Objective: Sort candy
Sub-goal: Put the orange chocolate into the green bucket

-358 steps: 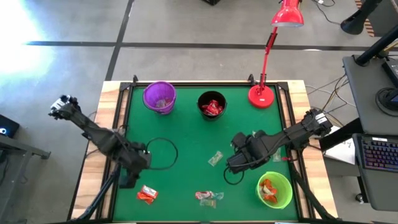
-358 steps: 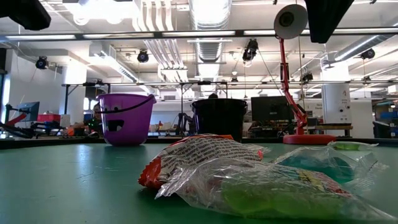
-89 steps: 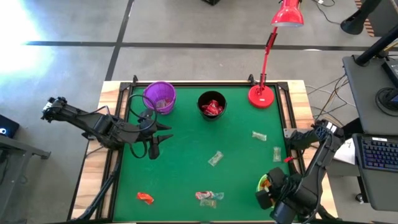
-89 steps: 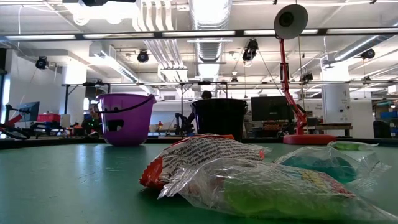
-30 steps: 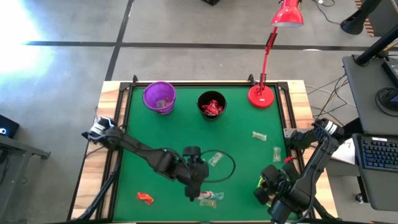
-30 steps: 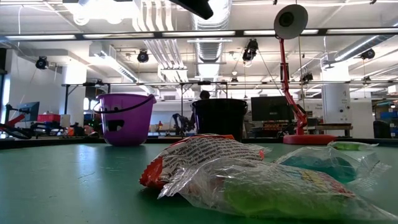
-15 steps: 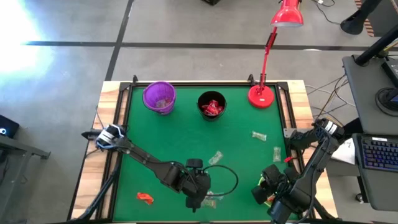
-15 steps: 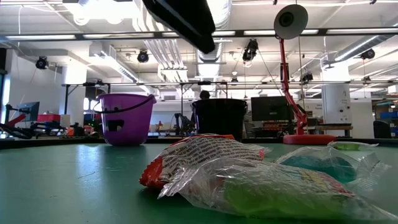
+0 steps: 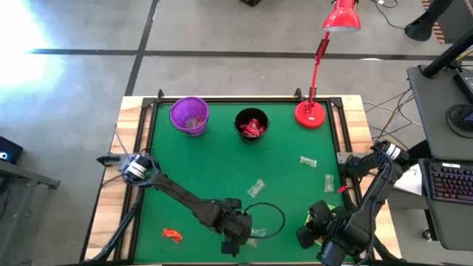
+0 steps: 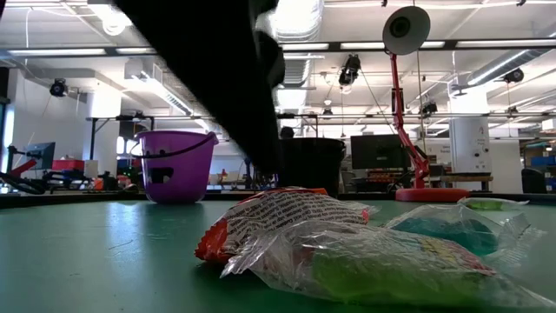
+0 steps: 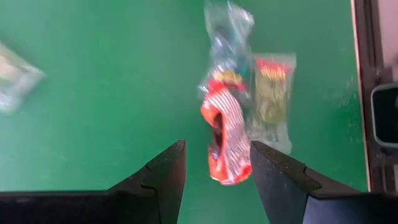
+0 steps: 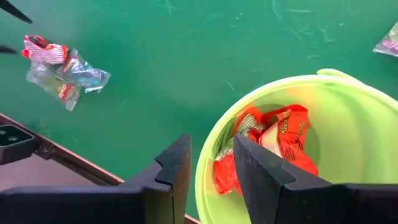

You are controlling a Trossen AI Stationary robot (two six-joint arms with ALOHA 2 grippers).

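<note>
Three wrapped sweets are lying bunched together near the front edge of the green table [image 9: 214, 174]: a red-and-white striped candy [image 11: 225, 138], a clear wrapper with yellow-green contents [image 11: 272, 99] touching it, and a crumpled bluish clear wrapper [image 11: 229, 31] just behind. Four more candies are sitting apart on the felt: an orange-red candy [image 9: 172, 235] toward the front left, a clear wrapped candy [image 9: 256, 188] near the middle, and two pale green candies [image 9: 308, 160] toward the right side. Three cups are standing on the table: a purple cup [image 9: 190, 115], a black cup [image 9: 251, 125] showing red wrappers inside, and a lime-green cup [image 12: 298, 149] showing orange-red wrappers inside. One left gripper [image 11: 214, 174] is hanging over the striped candy with its fingers apart, gripping nothing. One right gripper [image 12: 211, 163] is hovering over the lime-green cup's rim, fingers apart and empty.
</note>
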